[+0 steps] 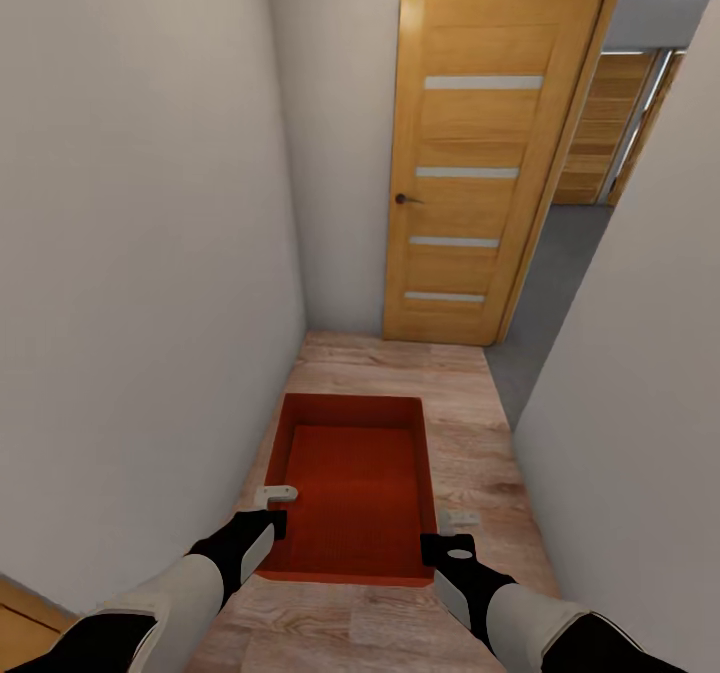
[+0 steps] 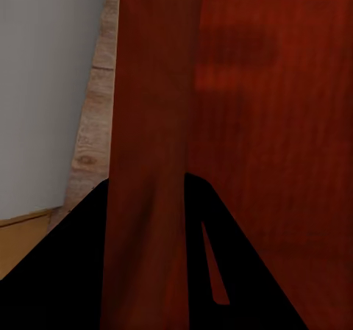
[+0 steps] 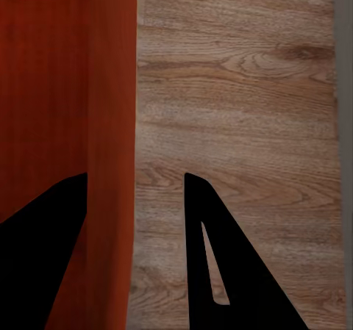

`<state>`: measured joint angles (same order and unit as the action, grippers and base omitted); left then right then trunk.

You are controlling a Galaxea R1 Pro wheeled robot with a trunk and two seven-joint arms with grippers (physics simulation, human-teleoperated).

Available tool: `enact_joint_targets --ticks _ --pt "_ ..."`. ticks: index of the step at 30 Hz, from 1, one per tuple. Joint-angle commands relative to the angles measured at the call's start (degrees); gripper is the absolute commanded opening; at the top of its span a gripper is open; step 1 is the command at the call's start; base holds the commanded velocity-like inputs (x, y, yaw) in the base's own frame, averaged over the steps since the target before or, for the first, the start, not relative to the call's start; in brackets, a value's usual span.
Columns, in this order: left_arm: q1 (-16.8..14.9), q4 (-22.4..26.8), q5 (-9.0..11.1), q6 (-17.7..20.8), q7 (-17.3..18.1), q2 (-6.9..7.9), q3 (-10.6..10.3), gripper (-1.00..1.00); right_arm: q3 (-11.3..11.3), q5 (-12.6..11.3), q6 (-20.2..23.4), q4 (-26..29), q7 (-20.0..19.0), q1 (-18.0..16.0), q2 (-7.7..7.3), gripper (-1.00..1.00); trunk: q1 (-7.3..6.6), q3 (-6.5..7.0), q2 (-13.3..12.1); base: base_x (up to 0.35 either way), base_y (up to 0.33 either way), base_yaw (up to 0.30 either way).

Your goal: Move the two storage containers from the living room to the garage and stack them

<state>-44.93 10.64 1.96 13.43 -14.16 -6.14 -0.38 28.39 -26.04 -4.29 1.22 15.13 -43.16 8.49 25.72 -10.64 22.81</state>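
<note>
One orange-red storage container (image 1: 355, 483), lidless and ribbed inside, hangs over the light wood-plank hallway floor between my two arms. My left gripper (image 1: 272, 515) is shut on its left wall, which runs between the black fingers (image 2: 220, 271) as container wall (image 2: 151, 139). My right gripper (image 1: 455, 535) straddles the right wall (image 3: 110, 109), with a strip of wood floor showing beside one finger (image 3: 220, 264). Ahead on the right, dark grey concrete floor (image 1: 560, 273) of the garage shows through an open doorway.
White walls (image 1: 150, 253) close in on both sides of the narrow hallway. An orange-brown wooden door with glass slits (image 1: 480, 163) stands open against the far wall. A second wooden door (image 1: 612, 123) shows deeper inside the garage.
</note>
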Motion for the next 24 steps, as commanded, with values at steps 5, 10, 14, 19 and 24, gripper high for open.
enact_joint_targets --ticks 5,10,14,19,24 --pt "0.0 -0.1 0.4 0.4 -0.3 -0.01 -0.3 -1.0 -0.4 0.2 -1.2 0.4 0.2 -0.1 0.04 -1.0 0.06 -0.11 0.1 0.323 0.0 0.0" --pt "0.0 -0.1 0.4 0.4 -0.3 -0.01 -0.3 -1.0 -0.4 0.2 -1.2 0.4 0.2 -0.1 0.04 -1.0 0.06 -0.11 0.1 0.323 0.0 0.0" --pt "0.0 -0.1 0.4 0.4 -0.3 -0.01 -0.3 -1.0 -0.4 0.2 -1.2 0.4 0.2 -0.1 0.04 -1.0 0.06 -0.11 0.1 0.323 0.0 0.0" --pt "0.0 -0.1 0.4 0.4 -0.3 -0.01 -0.3 -1.0 -0.4 0.2 -1.2 0.4 0.2 -0.1 0.04 -1.0 0.06 -0.11 0.1 0.323 0.0 0.0" --pt "0.0 -0.1 0.4 0.4 -0.3 -0.01 -0.3 -1.0 -0.4 0.2 -1.2 0.4 0.2 -0.1 0.04 -1.0 0.06 -0.11 0.1 0.323 0.0 0.0"
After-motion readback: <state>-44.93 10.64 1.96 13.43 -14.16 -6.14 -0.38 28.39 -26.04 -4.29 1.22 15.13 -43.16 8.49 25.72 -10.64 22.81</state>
